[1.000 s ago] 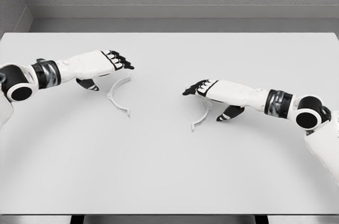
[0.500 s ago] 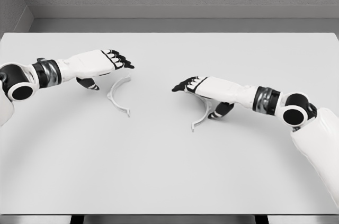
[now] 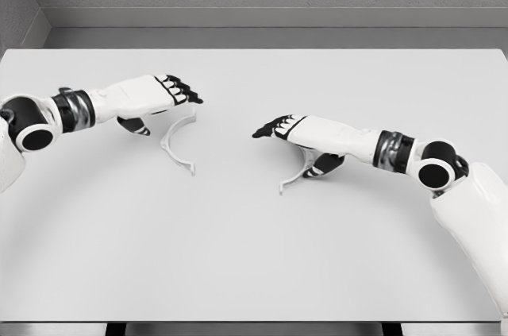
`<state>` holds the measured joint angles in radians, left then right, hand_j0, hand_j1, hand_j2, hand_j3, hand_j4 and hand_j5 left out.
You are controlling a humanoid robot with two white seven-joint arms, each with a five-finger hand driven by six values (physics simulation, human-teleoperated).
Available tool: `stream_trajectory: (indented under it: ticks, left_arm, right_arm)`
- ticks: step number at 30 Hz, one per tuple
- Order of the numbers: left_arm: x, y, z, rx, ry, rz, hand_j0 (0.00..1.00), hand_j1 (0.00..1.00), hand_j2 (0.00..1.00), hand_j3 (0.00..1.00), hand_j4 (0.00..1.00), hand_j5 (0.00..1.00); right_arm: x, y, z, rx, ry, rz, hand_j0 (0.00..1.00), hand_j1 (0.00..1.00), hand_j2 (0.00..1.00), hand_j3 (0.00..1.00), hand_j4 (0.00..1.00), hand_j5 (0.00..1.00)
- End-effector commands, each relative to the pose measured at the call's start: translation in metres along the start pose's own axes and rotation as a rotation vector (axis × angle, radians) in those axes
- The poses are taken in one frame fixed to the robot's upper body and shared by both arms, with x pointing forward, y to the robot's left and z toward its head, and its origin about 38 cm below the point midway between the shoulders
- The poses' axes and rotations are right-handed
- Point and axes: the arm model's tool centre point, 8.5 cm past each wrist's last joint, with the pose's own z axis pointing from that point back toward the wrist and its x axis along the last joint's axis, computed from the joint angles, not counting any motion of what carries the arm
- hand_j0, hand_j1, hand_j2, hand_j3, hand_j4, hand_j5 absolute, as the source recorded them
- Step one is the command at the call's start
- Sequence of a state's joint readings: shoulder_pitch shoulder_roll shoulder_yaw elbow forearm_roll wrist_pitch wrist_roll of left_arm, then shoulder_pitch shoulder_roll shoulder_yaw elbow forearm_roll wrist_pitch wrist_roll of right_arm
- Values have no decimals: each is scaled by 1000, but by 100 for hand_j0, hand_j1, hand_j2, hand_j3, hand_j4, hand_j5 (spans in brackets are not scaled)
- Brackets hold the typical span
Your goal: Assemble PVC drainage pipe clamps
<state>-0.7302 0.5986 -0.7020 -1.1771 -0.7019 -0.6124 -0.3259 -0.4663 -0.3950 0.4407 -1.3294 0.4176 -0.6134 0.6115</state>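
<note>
The right hand (image 3: 290, 131) lies palm-down with its dark-tipped fingers (image 3: 265, 130) stretched flat toward the middle of the bench (image 3: 254, 256); they look extended and not curled round anything, though the thumb below the palm sits against the upper end of the right clamp half (image 3: 294, 176), so whether it pinches the part cannot be told. That white arc runs from under the palm down and to the left, its free end on the bench surface below the fingers and nearer the camera. The left hand (image 3: 151, 95) likewise has its fingers (image 3: 184, 91) straight and relaxed, holding nothing, with the thumb hanging beneath the palm. The left clamp half (image 3: 178, 142) lies just below and slightly right of that hand, apparently apart from it; it is a C-shaped arc whose upper tip sits near the fingertips and whose lower tip points toward the camera, the open side facing right. The two halves are well apart, with bare bench between them, and their hollows roughly face one another across that gap. Each hand is the nearer one to its own half: the left part lies under and just ahead of the left palm, the right part under the right palm. To my reading, neither piece is securely grasped yet, and joining them will call for each hand to close on its arc and bring the two open sides together at the centre.
</note>
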Motion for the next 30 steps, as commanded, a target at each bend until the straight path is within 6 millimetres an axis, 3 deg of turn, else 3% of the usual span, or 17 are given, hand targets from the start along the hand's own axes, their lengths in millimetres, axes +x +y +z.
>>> stream_trajectory:
  ticks: [1,10,30]
  left_arm:
    - [3,0,-7,-1,-5,-4,100,100,100,100,100,100]
    - [3,-1,-6,-1,-3,-3,100,100,100,100,100,100]
    - [5,-2,-8,-7,-9,-6,100,100,100,100,100,100]
  right_arm:
    - [-1,2,-2,-5,0,-15,100,100,100,100,100,100]
    - [-13,2,-6,3,29,-35,100,100,100,100,100,100]
    - [0,-8,-28,-22,-13,-24,100,100,100,100,100,100]
